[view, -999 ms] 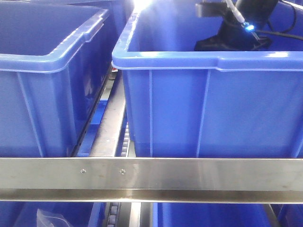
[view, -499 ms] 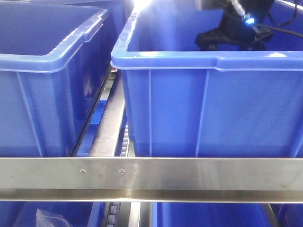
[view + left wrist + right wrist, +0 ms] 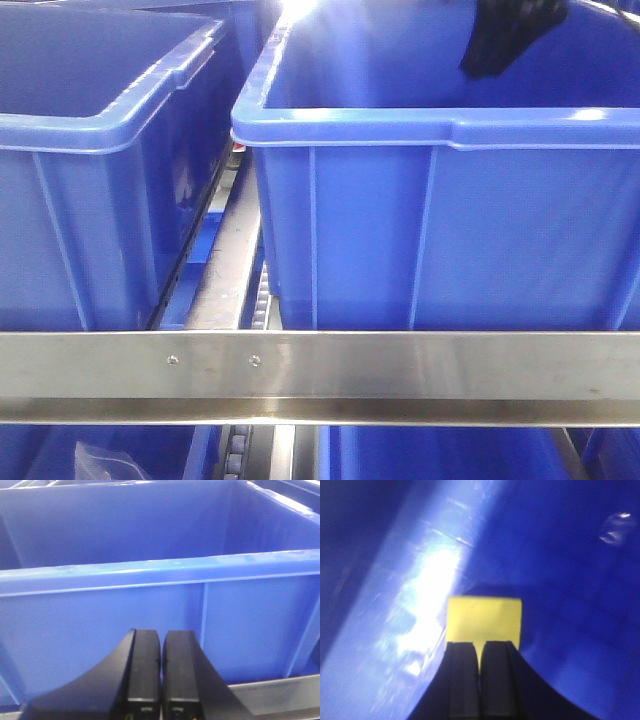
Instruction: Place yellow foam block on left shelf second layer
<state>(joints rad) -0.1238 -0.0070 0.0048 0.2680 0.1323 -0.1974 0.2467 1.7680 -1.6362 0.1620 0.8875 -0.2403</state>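
Above blue bin floor [image 3: 580, 580]: yellow foam block [image 3: 485, 619] held in right gripper [image 3: 480, 652].

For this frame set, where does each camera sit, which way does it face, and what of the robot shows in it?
Front-facing view: level with the shelf's steel front rail, facing two blue bins; a dark arm part shows at top right.
Left wrist view: behind the left gripper, jaws together, facing a bin's outer wall.
Right wrist view: behind the right gripper, jaws together on the yellow foam block, looking down into a bin.
Shared: blue bins appear in all three views.
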